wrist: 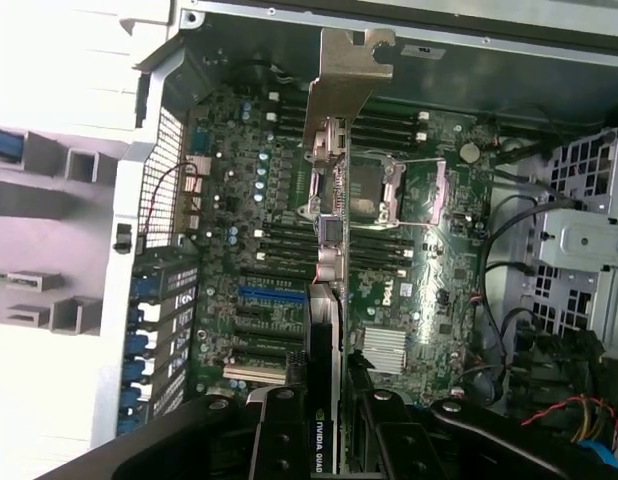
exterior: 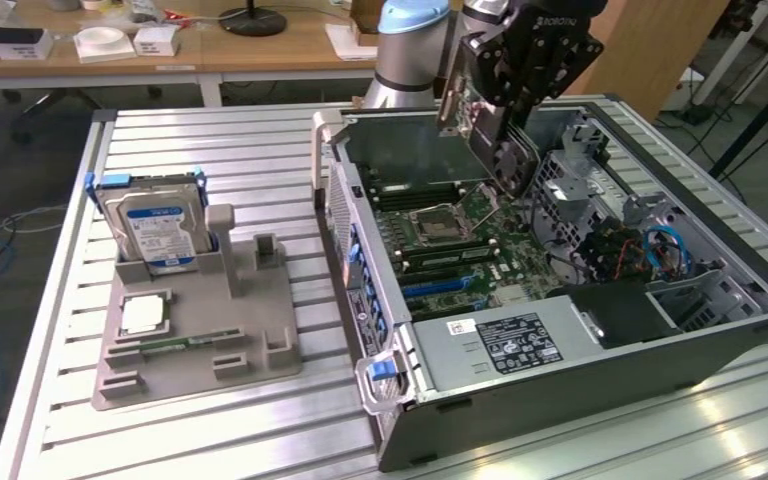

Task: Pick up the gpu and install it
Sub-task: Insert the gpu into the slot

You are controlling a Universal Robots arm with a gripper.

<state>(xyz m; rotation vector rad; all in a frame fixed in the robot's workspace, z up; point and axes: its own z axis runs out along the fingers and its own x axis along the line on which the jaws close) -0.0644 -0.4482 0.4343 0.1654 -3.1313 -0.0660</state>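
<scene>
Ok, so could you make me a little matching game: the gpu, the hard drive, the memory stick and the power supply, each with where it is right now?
Things:
1. gpu
2. hard drive
3. memory stick
4. power supply

Places:
A. lying flat in the grey tray
B. inside the case, labelled side up
C. held by the gripper above the motherboard
D. standing upright in the grey tray

Pairs: 1-C, 2-D, 3-A, 4-B
</scene>
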